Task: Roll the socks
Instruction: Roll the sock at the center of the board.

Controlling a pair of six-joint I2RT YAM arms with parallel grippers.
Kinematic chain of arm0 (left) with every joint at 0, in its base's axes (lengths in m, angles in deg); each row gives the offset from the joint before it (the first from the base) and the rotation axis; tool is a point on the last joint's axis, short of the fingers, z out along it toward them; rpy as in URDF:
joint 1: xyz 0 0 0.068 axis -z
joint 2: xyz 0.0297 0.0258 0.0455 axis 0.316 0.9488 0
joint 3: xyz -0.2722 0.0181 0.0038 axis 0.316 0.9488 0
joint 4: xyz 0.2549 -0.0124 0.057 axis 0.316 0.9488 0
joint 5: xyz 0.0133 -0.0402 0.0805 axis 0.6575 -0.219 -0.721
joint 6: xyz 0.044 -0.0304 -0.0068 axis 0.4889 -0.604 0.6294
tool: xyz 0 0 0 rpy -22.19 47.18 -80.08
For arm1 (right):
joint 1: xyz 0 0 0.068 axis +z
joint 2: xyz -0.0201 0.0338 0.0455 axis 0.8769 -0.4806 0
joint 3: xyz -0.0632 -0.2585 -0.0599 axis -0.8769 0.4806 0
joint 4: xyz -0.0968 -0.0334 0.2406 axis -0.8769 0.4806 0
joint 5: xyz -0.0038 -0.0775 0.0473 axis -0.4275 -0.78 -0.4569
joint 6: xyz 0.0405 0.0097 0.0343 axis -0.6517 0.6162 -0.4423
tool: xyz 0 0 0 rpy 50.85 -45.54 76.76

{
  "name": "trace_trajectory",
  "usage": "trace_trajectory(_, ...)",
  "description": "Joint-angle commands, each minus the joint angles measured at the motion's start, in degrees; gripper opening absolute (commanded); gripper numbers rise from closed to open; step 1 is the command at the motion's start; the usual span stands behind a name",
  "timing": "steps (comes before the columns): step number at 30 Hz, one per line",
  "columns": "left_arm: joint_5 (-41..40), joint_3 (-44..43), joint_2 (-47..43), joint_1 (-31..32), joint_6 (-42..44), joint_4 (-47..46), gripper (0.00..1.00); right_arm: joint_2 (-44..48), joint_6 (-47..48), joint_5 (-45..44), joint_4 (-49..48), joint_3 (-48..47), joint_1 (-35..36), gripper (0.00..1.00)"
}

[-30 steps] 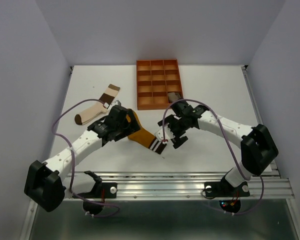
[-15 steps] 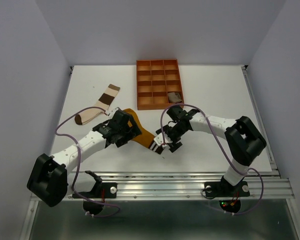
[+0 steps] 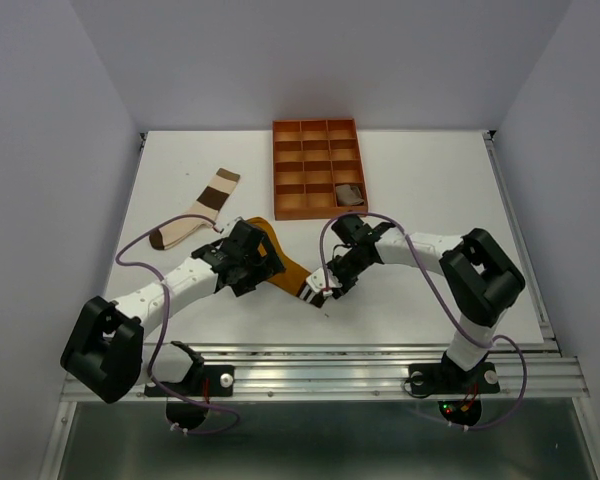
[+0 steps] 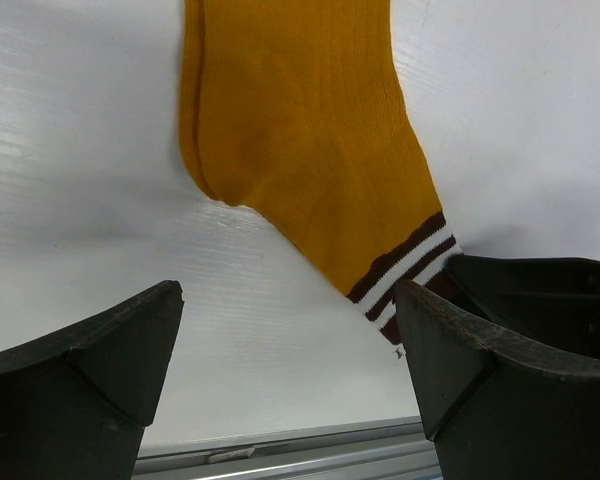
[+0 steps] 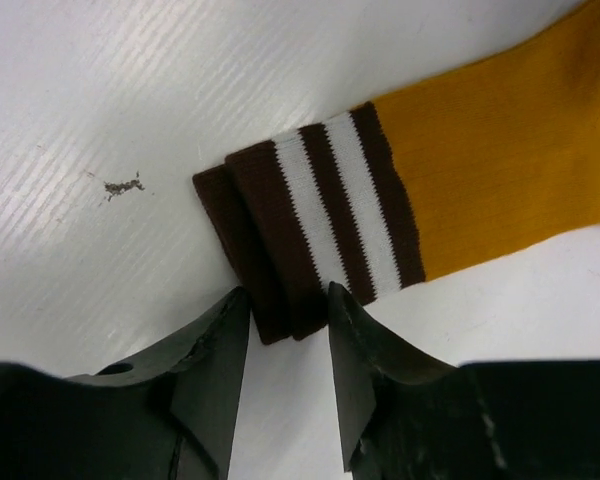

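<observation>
I see the mustard-orange ribbed fabric sock (image 3: 283,268) lying flat on the white table (image 3: 430,180) between the two arms, bent at the heel, its dark brown cuff banded with two white stripes. My right gripper (image 5: 285,310) is closing on the folded end of that cuff, its fingers still apart. My left gripper (image 4: 285,300) hangs wide open near the heel, holding nothing.
</observation>
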Motion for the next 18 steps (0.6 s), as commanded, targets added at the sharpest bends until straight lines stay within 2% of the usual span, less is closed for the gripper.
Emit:
trace_trajectory(1, -0.31, -2.32, 0.48, 0.43, 1.41, -0.17, 0.99, -1.87, 0.53, -0.96, -2.01, -0.17, -0.22, 0.38)
trace_trajectory(6, -0.48, -3.28, 2.41, 0.35, 2.73, 0.01, 0.99, -4.06, 3.95, -0.53, 4.66, -2.27, -0.22, 0.17)
trace_trajectory(10, -0.49, -4.16, 3.56, 0.35, 3.87, -0.17, 0.99, -5.64, 5.37, 0.79, 12.92, -5.09, -0.22, 0.07)
trace_trajectory(18, 0.04, -5.04, 4.7, 0.35, 5.89, -0.96, 0.99, -9.6, 4.66, 1.59, 30.68, -15.11, -0.22, 0.08)
